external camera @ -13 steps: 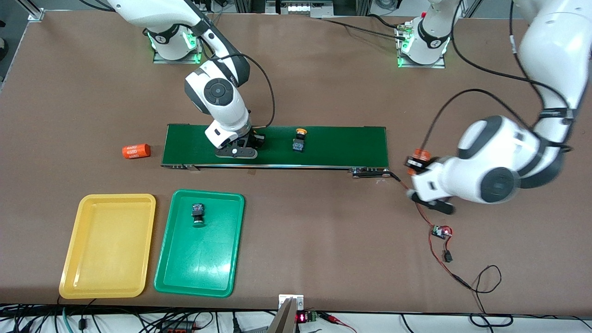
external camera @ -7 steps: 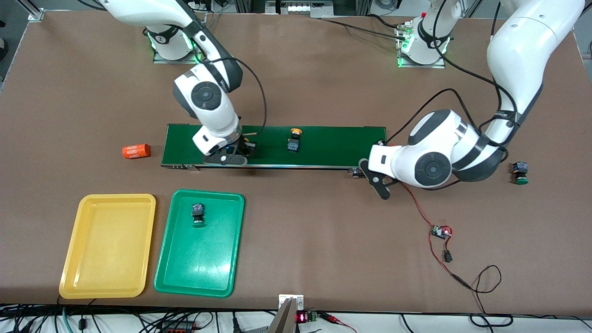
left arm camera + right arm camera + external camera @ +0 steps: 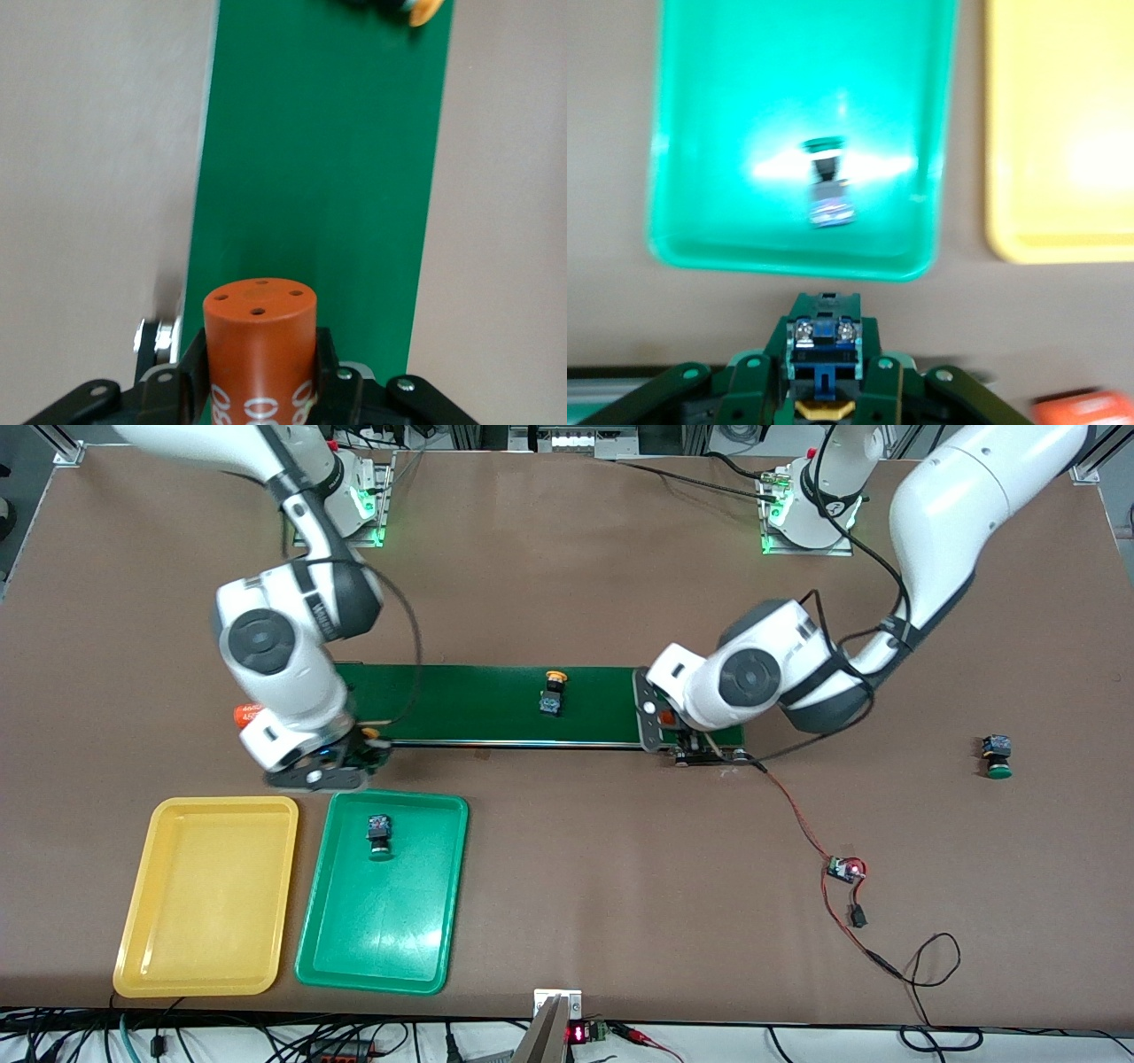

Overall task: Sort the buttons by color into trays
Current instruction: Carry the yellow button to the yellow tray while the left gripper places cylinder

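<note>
- Carrying a yellow-capped button, the right gripper is clamped on it over the table between the belt and the green tray.
- Next move, judged: cross to the yellow tray and release.
- Held button's long axis runs along the fingers, cap toward the wrist.
- Left gripper grips an upright orange cylinder over the belt's end.
- Green button lies in the green tray, cap toward the front camera.

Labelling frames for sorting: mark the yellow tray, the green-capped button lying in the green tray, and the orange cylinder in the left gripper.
yellow tray (image 3: 209, 895), front view, bare floor at its middle.
green-capped button (image 3: 379, 835), front view, dark body just above the cap.
orange cylinder (image 3: 260, 341), left wrist view, side wall below its holed top.
</note>
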